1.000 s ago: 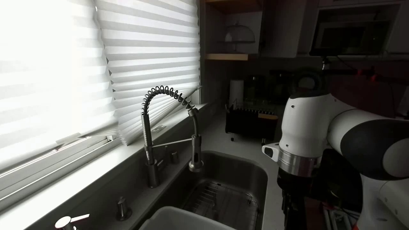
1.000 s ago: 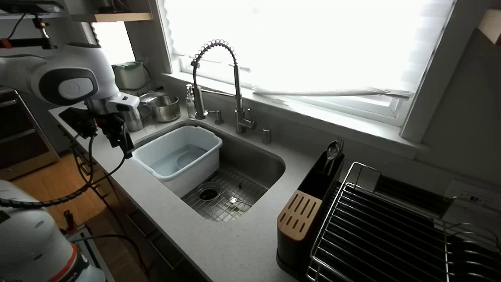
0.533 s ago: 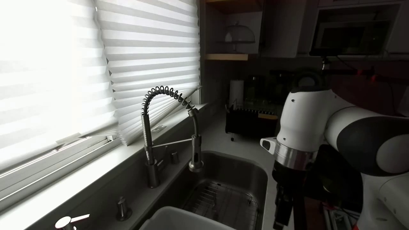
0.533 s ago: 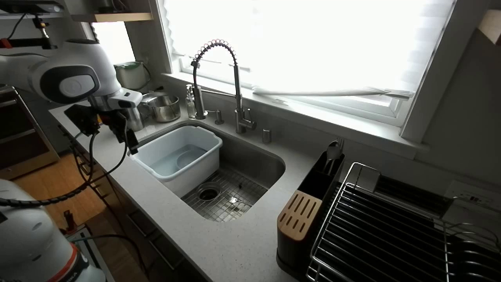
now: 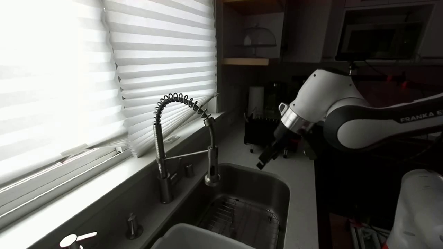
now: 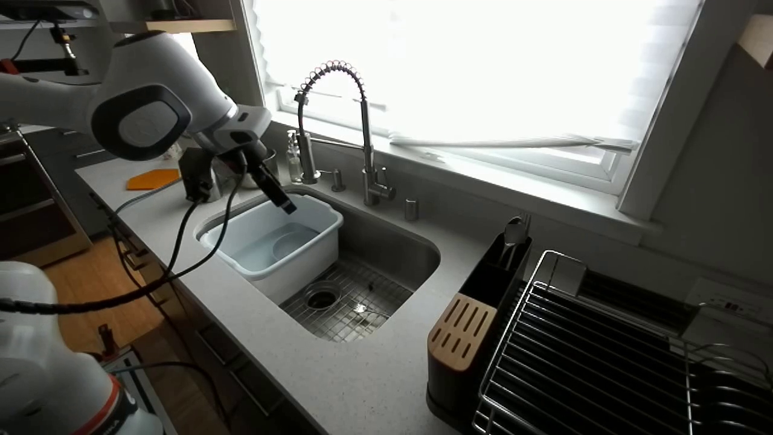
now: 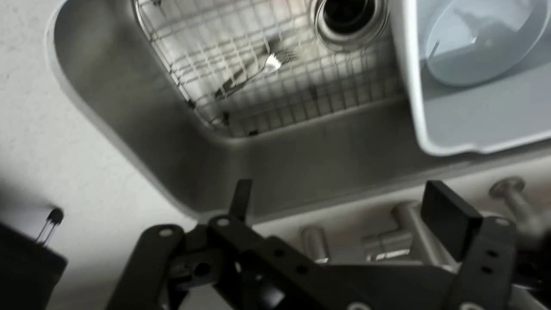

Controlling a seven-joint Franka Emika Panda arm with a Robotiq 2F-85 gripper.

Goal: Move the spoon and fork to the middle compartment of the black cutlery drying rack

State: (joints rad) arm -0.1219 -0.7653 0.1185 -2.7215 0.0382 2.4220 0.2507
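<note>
The black cutlery drying rack (image 6: 444,383) stands on the counter right of the sink, and shows dark in an exterior view (image 5: 256,133). Its near compartment has a slotted wooden top, its middle compartment (image 6: 487,281) is open, and its far compartment holds a spoon (image 6: 514,232) with a fork (image 6: 527,223) behind it, handles down. Another fork (image 7: 272,63) lies on the sink grid in the wrist view. My gripper (image 7: 344,204) is open with nothing between its fingers. It hangs above the sink in both exterior views (image 6: 288,206) (image 5: 260,165), apart from the rack.
A white tub (image 6: 296,272) with water sits in the sink. The coiled-spring faucet (image 6: 367,145) rises behind it. A wire dish rack (image 6: 580,338) stands right of the cutlery rack. Pots (image 6: 269,163) and an orange item (image 6: 152,179) lie left. A black corner (image 7: 26,267) shows lower left in the wrist view.
The arm has risen and swung from the counter's front edge to over the sink, its gripper now tilted. The spoon, fork and racks have not moved.
</note>
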